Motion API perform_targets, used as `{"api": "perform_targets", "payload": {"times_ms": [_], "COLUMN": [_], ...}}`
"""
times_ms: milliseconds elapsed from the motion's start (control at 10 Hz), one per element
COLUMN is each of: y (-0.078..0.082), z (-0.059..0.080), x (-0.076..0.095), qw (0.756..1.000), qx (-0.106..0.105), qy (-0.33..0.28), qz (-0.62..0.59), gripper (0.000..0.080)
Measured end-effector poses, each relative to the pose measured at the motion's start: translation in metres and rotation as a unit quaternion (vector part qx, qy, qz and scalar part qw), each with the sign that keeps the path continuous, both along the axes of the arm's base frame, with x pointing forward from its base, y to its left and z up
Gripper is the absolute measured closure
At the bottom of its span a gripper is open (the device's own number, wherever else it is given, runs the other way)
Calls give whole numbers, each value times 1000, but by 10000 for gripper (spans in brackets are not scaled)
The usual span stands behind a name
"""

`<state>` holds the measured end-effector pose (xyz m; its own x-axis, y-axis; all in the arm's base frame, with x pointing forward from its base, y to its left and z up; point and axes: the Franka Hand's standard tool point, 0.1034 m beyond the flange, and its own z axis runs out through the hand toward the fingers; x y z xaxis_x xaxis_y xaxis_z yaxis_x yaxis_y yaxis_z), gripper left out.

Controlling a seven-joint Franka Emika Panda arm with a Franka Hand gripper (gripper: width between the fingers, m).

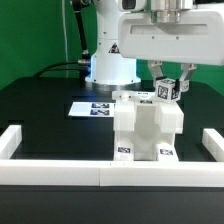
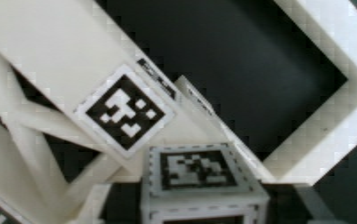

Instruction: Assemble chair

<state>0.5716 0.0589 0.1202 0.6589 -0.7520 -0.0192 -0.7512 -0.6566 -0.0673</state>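
The partly built chair (image 1: pixel 146 126) stands as a blocky white body in the middle of the black table, with tags on its front feet. My gripper (image 1: pixel 169 88) hangs just above its upper corner, toward the exterior view's right. It is shut on a small white tagged block (image 1: pixel 170 91). In the wrist view that block (image 2: pixel 201 172) sits between the jaws with its tag facing the camera. Close behind it are the chair's slanted white pieces (image 2: pixel 50 70), and one of them carries a large tag (image 2: pixel 125 108).
The marker board (image 1: pixel 92 107) lies flat behind the chair, in front of the arm's base (image 1: pixel 110 68). White border rails run along the front (image 1: pixel 100 172), the exterior view's left (image 1: pixel 20 142) and right (image 1: pixel 208 145). Two rails meet at a corner in the wrist view.
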Motion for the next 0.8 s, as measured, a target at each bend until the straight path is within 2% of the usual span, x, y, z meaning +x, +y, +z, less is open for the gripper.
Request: {"api": "perform_targets", "payload": {"times_ms": [300,800], "y": [1,4], "z": [0,0], "x": [0,0], "qw": [995,967], "qx": [5,16], "qy": [6,16], "qz": [-101,-254], "gripper": [511,511]}}
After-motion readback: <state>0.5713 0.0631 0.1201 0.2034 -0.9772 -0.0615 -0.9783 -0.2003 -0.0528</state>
